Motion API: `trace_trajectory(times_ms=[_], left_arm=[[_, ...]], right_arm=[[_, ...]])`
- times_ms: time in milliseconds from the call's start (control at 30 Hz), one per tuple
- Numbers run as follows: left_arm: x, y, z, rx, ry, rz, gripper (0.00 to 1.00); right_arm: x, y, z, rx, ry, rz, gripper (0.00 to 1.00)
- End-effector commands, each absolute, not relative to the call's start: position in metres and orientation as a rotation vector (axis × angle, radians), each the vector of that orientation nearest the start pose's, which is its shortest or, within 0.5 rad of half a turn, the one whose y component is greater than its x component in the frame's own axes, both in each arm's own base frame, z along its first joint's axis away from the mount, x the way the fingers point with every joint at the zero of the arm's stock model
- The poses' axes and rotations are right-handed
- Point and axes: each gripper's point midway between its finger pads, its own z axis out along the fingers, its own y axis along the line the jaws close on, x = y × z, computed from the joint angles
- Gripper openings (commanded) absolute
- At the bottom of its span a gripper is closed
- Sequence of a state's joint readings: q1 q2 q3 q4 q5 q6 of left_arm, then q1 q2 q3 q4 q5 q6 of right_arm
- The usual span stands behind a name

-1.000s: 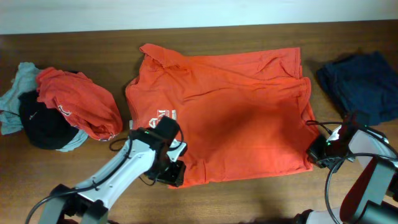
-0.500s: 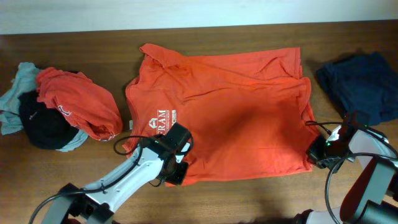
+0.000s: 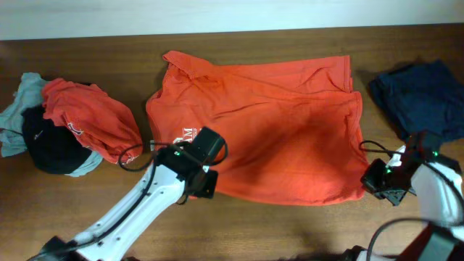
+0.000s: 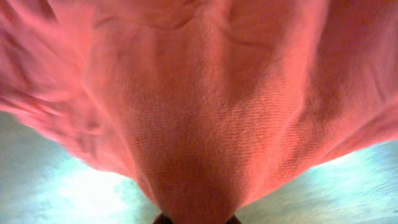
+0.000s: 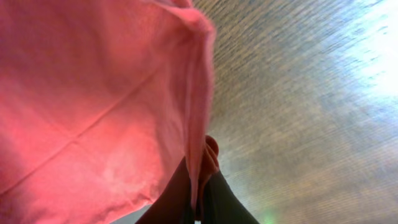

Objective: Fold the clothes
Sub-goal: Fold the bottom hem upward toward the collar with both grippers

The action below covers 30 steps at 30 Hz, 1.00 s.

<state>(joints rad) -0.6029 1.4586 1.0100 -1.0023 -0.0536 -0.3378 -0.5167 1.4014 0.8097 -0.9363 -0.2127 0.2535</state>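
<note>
Well, at the left end of the bench lies a heap of clothes. A grey-green garment is mostly buried and reaches the frame's left edge. A black garment sits bunched at the near side, and a red garment is draped over both, so none shows its full shape.

Just right of the heap, the left claw is closed on the near-left hem of the orange-red T-shirt. The arm covers part of the white lettering, so only its last letters can be read. In the left wrist view the cloth fills almost everything, blurred at the left. Only two dark tips peek in at the bottom edge, and the pinch itself is hidden.

The T-shirt lies spread across the middle of the bench, collar toward the far left.

At its near-right corner the right claw is closed on the cloth. The right wrist view shows the dark fingers clamped on a folded edge, their bases cut off by the frame.

On the far right lies a navy garment, crumpled and apart from the T-shirt.
</note>
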Motion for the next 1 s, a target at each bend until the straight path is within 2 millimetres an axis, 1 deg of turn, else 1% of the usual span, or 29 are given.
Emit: trace_trajectory(times_ms=[0,133,200,267,300,333,500,567,667,733,833,900,967], left_arm=[[0.238,-0.144,0.098,0.359,2.91,0.006,0.0],[0.247,-0.135,0.1,0.342,2.869,0.096,0.0],[0.257,-0.13,0.103,0.325,2.822,0.147,0.01],[0.267,-0.131,0.107,0.304,2.775,0.158,0.0],[0.273,-0.132,0.109,0.288,2.755,0.147,0.0],[0.283,-0.132,0.112,0.252,2.723,0.123,0.01],[0.308,-0.128,0.12,0.168,2.65,0.08,0.01],[0.32,-0.126,0.124,0.13,2.609,0.059,0.0],[0.331,-0.127,0.126,0.117,2.576,0.045,0.0],[0.336,-0.13,0.124,0.136,2.568,0.046,0.01],[0.339,-0.132,0.109,0.145,2.595,0.064,0.0],[0.339,-0.132,0.1,0.165,2.619,0.083,0.0],[0.334,-0.129,0.093,0.186,2.65,0.107,0.0]], right_arm=[[0.213,-0.076,0.064,1.084,2.789,0.314,0.04],[0.211,-0.074,0.077,1.061,2.754,0.301,0.04],[0.214,-0.076,0.08,1.046,2.735,0.294,0.03],[0.219,-0.078,0.081,1.024,2.719,0.286,0.04],[0.223,-0.081,0.083,1.012,2.703,0.281,0.04],[0.228,-0.083,0.085,1.001,2.682,0.274,0.04],[0.246,-0.091,0.094,0.959,2.612,0.269,0.04],[0.257,-0.09,0.096,0.918,2.587,0.271,0.04],[0.273,-0.085,0.097,0.853,2.57,0.275,0.04],[0.284,-0.078,0.094,0.812,2.569,0.28,0.04],[0.303,-0.065,0.083,0.767,2.58,0.299,0.04],[0.308,-0.06,0.075,0.764,2.599,0.311,0.04],[0.31,-0.059,0.073,0.783,2.607,0.319,0.04]])
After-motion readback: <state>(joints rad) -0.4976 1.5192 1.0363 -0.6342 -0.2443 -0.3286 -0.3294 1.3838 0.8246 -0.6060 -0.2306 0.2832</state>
